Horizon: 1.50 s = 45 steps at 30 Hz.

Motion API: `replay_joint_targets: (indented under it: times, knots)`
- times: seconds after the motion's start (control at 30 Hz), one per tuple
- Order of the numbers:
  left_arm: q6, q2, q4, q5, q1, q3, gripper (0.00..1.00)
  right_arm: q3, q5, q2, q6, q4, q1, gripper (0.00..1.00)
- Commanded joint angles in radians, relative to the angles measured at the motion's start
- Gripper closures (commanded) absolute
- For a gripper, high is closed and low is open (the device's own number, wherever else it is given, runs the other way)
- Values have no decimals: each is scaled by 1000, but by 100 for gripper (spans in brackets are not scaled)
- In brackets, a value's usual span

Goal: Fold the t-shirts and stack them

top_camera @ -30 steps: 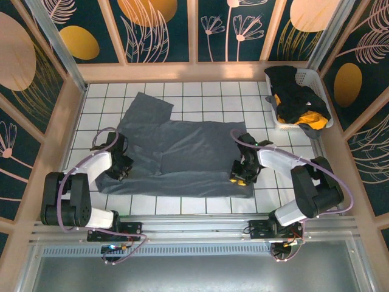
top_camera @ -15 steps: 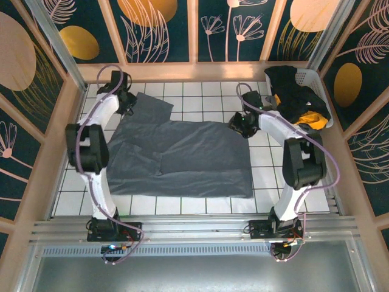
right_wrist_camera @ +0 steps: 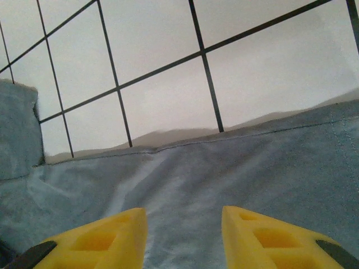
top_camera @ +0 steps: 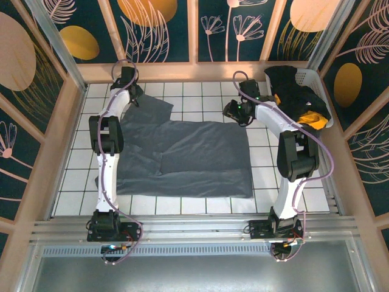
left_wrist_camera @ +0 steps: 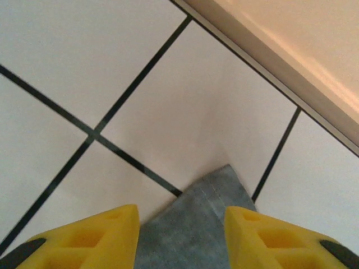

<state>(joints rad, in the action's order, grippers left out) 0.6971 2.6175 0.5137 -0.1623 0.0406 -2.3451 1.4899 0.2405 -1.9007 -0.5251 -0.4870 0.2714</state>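
A slate-grey t-shirt [top_camera: 188, 158] lies spread flat on the white tiled table, one sleeve reaching to the far left. My left gripper [top_camera: 135, 96] is stretched out to that sleeve's far corner. In the left wrist view it [left_wrist_camera: 181, 235] stands open, the grey corner [left_wrist_camera: 219, 190] lying between its yellow fingers [left_wrist_camera: 101, 235]. My right gripper [top_camera: 233, 112] hovers at the shirt's far right corner. In the right wrist view it [right_wrist_camera: 184, 235] is open over the grey cloth [right_wrist_camera: 224, 168], just inside the hemmed far edge. Black [top_camera: 289, 82] and orange-yellow [top_camera: 310, 117] shirts lie heaped in the basket.
The white plastic laundry basket [top_camera: 313, 75] stands at the back right corner. A wooden rail [top_camera: 194, 72] borders the table's far side, close to the left gripper, and shows as a beige strip [left_wrist_camera: 291, 61] in the left wrist view. Bare tiles [top_camera: 200, 97] lie between the two grippers.
Both arms have swung from the shirt's near side out to its far side, the left to the sleeve corner, the right to the far right corner. The shirt has not visibly moved.
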Motion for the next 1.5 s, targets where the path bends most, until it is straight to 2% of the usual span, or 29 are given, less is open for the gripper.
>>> replay_joint_targets:
  times: [0.0, 0.17, 0.27, 0.4, 0.5, 0.6, 0.7, 0.8, 0.9, 0.93, 1.07, 1.17, 1.47]
  knots:
    - [-67, 52, -66, -21, -5, -39, 51, -29, 26, 35, 22, -19, -8, 60]
    - [-70, 122, -23, -2, 1, -109, 46, -51, 38, 47, 30, -18, -20, 60]
    - [-61, 142, -18, 55, 11, -105, 46, -60, 50, 46, 31, -14, -24, 60]
    - [-114, 148, 0, 84, 63, -111, 46, -58, 63, 32, 31, -4, -26, 60]
    - [-134, 148, 58, 54, 95, -112, 45, -48, 72, 12, 32, 0, -26, 60]
    - [-99, 166, 190, -35, 99, -128, 48, -31, 72, -3, 33, -5, -26, 60]
    - [-76, 202, 305, -69, 96, -151, 57, -18, 65, -9, 30, -8, -26, 60]
    - [-67, 216, 348, -67, 94, -160, 71, -12, 39, -13, 22, -12, -26, 60]
    - [-59, 191, 343, -72, 94, -161, 96, -18, -13, -7, 4, -10, -25, 61]
    - [-58, 176, 339, -75, 94, -162, 100, -26, -42, 0, -7, -5, -25, 61]
    - [-48, 92, 317, -88, 94, -142, 100, -56, -171, 1, -75, 16, -35, 61]
    - [-45, 4, 262, -85, 94, -59, 100, -30, -246, -44, -123, -3, -46, 61]
    - [-52, -106, 220, -22, 93, 28, 100, 122, -320, -223, -107, -61, -69, 62]
